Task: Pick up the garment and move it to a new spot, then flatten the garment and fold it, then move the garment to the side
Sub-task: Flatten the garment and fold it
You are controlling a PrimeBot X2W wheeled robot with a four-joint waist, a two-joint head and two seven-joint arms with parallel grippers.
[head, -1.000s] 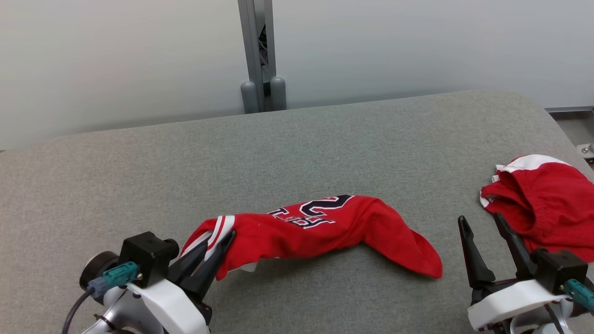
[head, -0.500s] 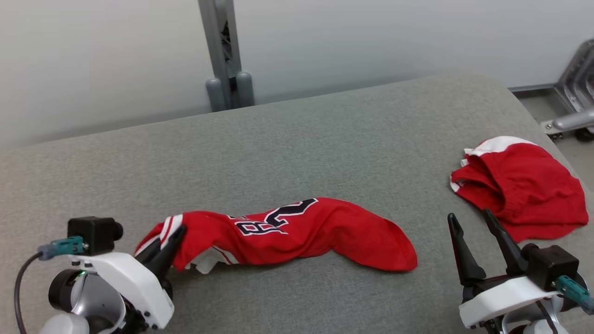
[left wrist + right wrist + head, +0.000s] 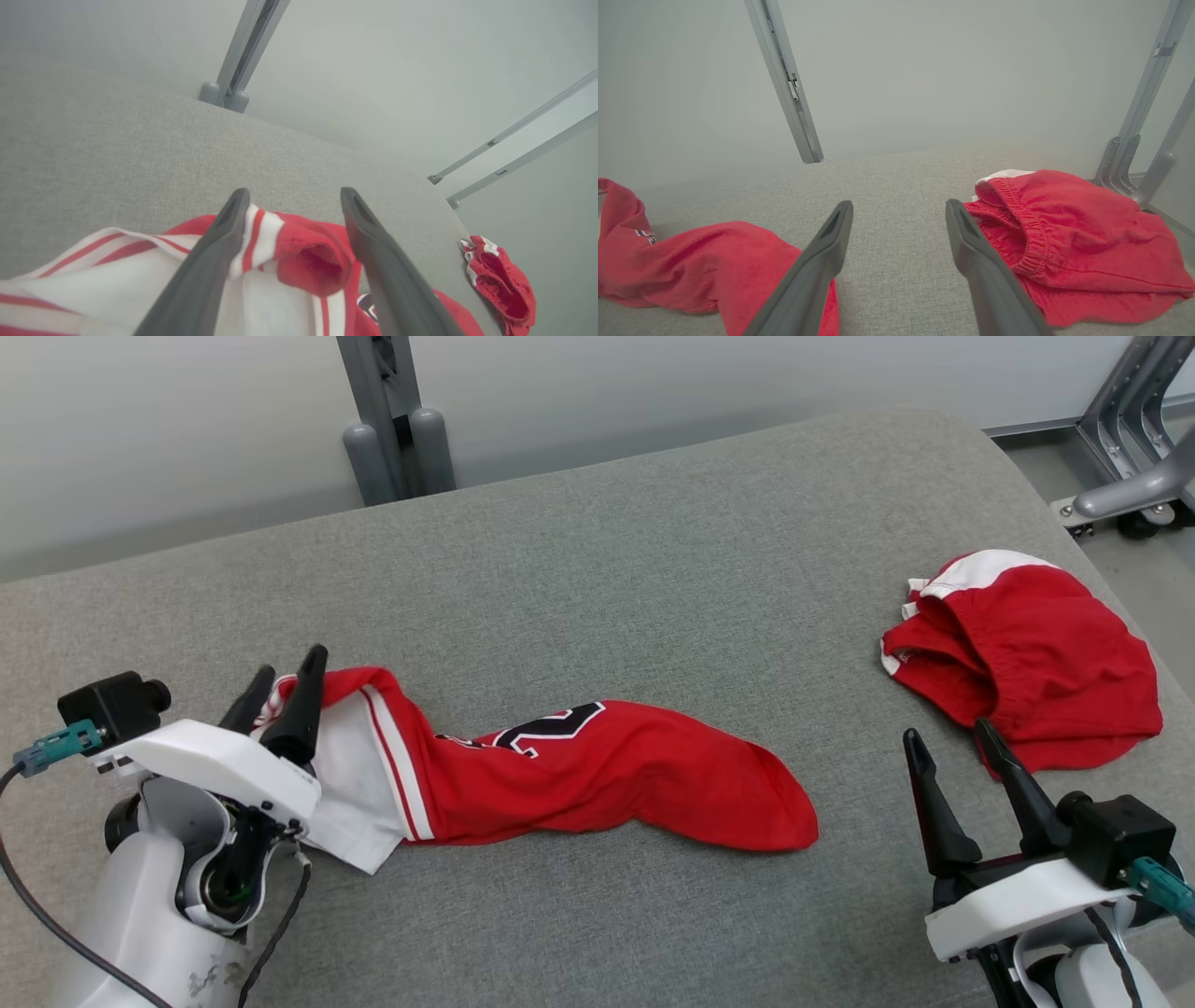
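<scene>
Left claw (image 3: 291, 663) open, straddling striped end of red jersey (image 3: 607, 775), near-left on desk (image 3: 653, 569). Right claw (image 3: 946, 733) open, empty, beside red shorts (image 3: 1046, 672).

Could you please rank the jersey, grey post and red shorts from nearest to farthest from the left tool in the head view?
1. Jersey, at the left tool.
2. Grey post, beyond the far edge.
3. Red shorts, far right.
</scene>
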